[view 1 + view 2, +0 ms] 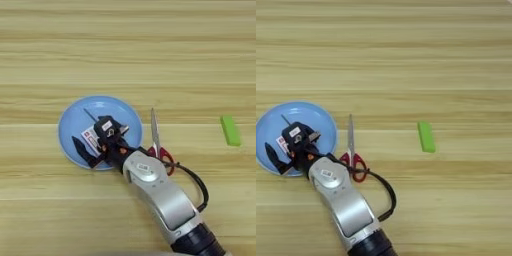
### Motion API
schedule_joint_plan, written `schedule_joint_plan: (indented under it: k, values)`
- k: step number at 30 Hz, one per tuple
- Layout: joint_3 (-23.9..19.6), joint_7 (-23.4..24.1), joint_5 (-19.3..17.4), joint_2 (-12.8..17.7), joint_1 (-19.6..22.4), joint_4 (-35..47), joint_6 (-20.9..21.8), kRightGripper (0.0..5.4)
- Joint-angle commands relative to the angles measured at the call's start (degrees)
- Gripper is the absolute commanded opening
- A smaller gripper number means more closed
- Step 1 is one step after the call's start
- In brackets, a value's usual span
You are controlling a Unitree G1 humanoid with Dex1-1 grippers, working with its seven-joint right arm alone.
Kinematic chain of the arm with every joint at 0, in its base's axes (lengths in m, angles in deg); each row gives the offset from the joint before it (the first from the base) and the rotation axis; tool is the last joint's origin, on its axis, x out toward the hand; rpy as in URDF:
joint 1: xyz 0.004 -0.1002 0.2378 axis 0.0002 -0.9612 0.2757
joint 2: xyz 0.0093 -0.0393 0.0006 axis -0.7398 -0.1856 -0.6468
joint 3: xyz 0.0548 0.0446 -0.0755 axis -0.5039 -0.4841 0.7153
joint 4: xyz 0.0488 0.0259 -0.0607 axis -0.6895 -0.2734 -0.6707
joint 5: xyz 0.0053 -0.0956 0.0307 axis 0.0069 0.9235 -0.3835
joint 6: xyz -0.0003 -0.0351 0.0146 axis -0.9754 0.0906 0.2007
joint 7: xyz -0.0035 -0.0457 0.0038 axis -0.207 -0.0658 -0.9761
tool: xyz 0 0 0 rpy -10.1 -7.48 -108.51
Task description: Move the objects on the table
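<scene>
step: claw (92, 142) working over red-and-white box (90, 137) on blue plate (70, 120) | fingers: spreading apart | next: leaving box on plate, moving right over scissors (156, 140)

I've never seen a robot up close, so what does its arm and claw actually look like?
The right arm has a smooth silver forearm shell that ends in a black cuff near the bottom edge. A black cable loops out beside it. A small white label sits on the silver wrist housing. The claw is black, with small orange accents.
</scene>
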Motion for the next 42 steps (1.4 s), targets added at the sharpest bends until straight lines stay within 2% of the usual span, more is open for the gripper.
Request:
schedule_joint_plan:
  k: [1,14,33,42]
  values:
    - [-0.9,0.8,0.5,-1.0,2.1,4.7,1.4,5.32]
    - [-3.7,0.6,0.3,-0.1,1.5,9.1,0.3,5.38]
    - [-17.2,0.4,-2.7,5.0,0.9,10.5,0.6,5.38]
    - [-20.6,0.4,-3.8,6.4,0.9,9.3,1.2,5.38]
